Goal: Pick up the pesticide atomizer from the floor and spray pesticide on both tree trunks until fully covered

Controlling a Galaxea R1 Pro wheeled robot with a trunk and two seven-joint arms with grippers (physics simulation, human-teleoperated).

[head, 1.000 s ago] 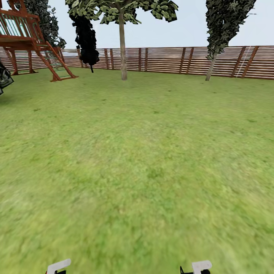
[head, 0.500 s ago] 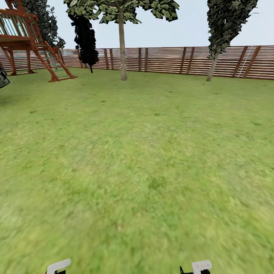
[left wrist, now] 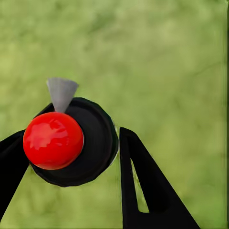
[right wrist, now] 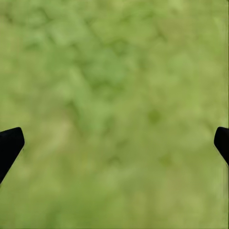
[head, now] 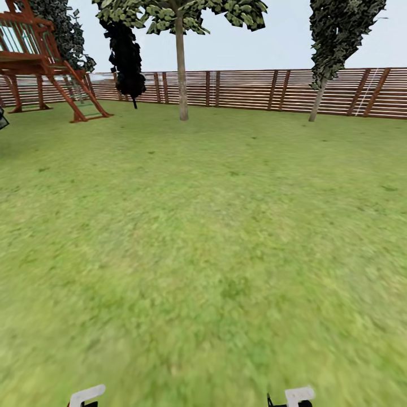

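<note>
Gripping the pesticide atomizer, red cap and black body, my left tool clamps it above the floor. Right tool fingers spread wide over grass. Two grey-beige tree trunks stand by the fence.

A green grass lawn is stretching ahead to a brown slatted wooden fence, with a tall straight-trunked tree standing before it and a red wooden play frame sitting far left.
</note>
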